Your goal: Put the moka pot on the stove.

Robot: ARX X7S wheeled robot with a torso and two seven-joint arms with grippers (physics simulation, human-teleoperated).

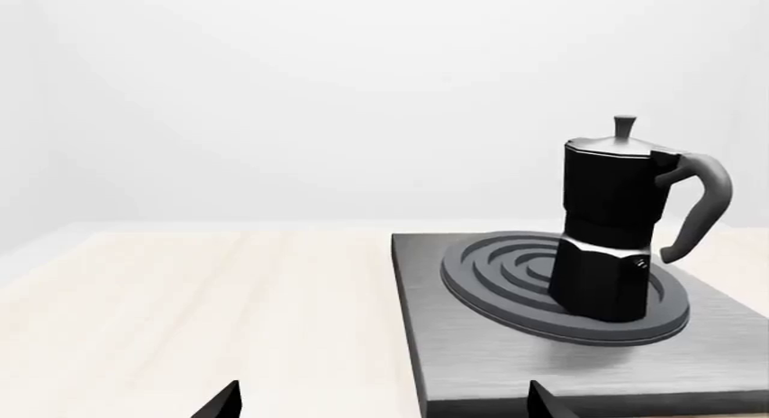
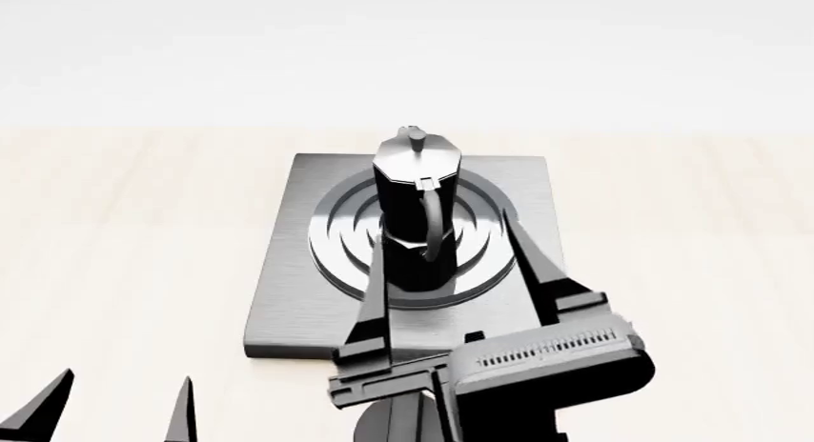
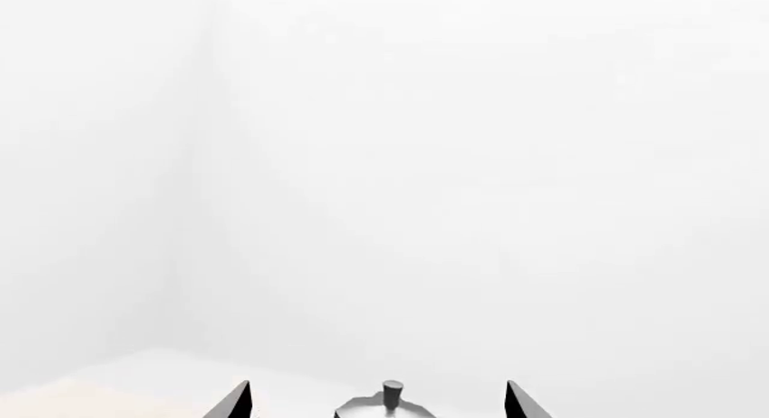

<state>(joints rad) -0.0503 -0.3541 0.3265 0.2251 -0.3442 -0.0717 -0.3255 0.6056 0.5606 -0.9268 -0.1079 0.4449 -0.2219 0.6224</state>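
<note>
The black moka pot (image 2: 414, 209) with its silvery lid stands upright on the raised rings in the middle of the grey stove (image 2: 286, 299). Its handle points toward me. My right gripper (image 2: 445, 228) is open, above and on the near side of the pot without touching it. In the right wrist view only the pot's lid and knob (image 3: 391, 398) show, between the tips of the right gripper (image 3: 378, 404). My left gripper (image 2: 121, 385) is open and empty, low at the stove's near left corner. The left wrist view shows the pot (image 1: 613, 229) on the stove (image 1: 481, 364) beyond the left gripper (image 1: 384, 404).
A pale wooden tabletop (image 2: 128, 223) stretches around the stove on all sides. A plain white wall lies beyond the table's far edge.
</note>
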